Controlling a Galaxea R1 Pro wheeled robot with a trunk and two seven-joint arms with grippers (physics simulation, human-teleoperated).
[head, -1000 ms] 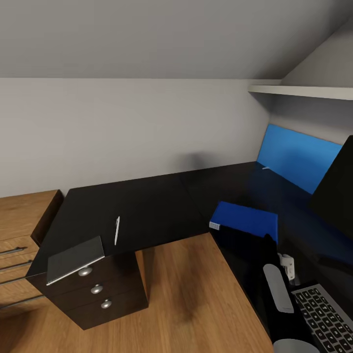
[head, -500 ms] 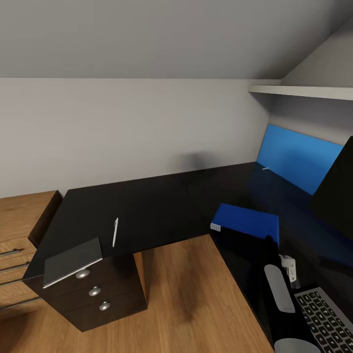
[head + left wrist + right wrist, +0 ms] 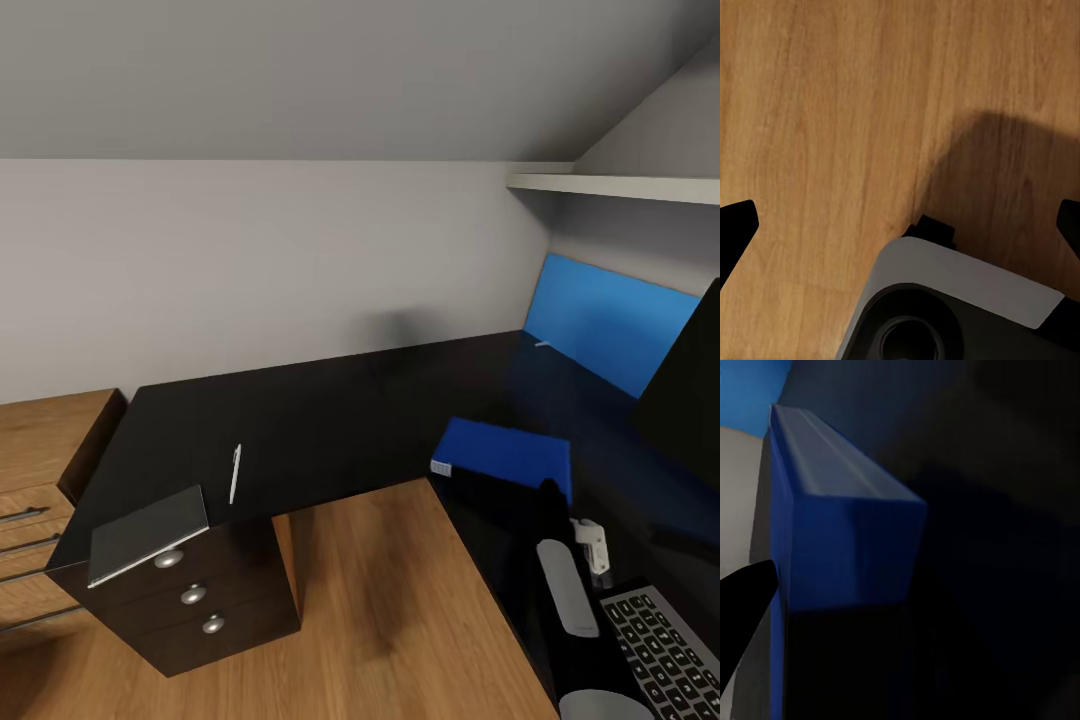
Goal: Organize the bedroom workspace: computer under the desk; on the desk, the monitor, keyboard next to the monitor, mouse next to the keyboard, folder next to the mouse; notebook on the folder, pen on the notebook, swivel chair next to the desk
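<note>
Folder (image 3: 510, 452) lies at the desk's (image 3: 300, 420) inner corner; your right gripper's (image 3: 742, 607) hold can't be told, the left gripper (image 3: 900, 225) gapes wide.

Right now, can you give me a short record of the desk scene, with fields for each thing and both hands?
folder: blue, tilted on the desk, right part
notebook: grey, at the desk's left front corner, above the drawers
pen: white, on the desk beside the notebook, apart from it
keyboard: on the desk, lower right
monitor: dark, at the right edge
left hand: open, over the wood floor
right hand: close to the folder, state cannot tell
</note>
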